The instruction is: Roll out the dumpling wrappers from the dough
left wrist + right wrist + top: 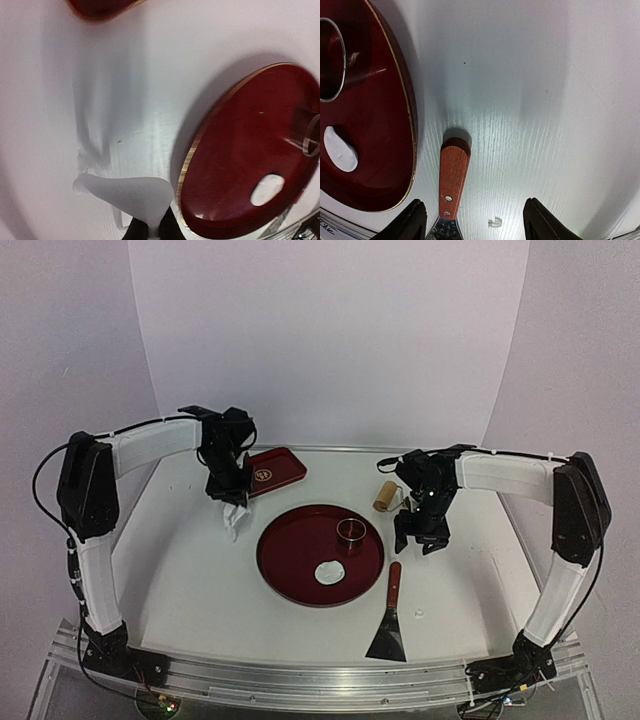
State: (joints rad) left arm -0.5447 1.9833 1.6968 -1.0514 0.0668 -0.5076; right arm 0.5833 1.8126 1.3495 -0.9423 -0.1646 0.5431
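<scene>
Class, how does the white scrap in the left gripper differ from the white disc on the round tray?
The dough is a ragged, irregular sheet; the dumpling wrapper is a neat disc. The dough is pinched by the left gripper, beside the round tray; the wrapper lies flat inside it. Both are white.

No lettering, number or brand name can be read in any view; the only marking is a small pale emblem [263, 476] on the rectangular red tray [288, 464], too small to make out
</scene>
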